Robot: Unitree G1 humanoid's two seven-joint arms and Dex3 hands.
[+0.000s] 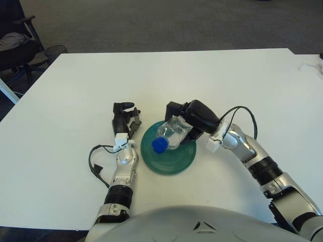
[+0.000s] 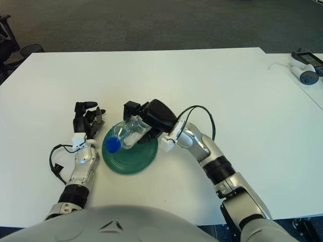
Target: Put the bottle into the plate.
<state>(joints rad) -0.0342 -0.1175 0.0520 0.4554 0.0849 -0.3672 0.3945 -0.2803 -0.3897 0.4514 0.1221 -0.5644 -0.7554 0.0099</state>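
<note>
R hand (image 1: 187, 122) clamped on bottle (image 1: 171, 135), over the plate (image 1: 181, 160). Bottle's long axis tilted, blue cap low, pointing toward plate's left side; can't tell if touching. L hand (image 1: 123, 120) idle just left of plate, holding nothing.

A clear, crinkled plastic bottle (image 1: 174, 133) with a smooth blue plastic cap (image 1: 160, 145). A dark green plate (image 1: 169, 154), glossy, with faint concentric ridges. A smooth matt white counter (image 1: 75, 85). Both arms have silvery metal casings with black plastic parts.
</note>
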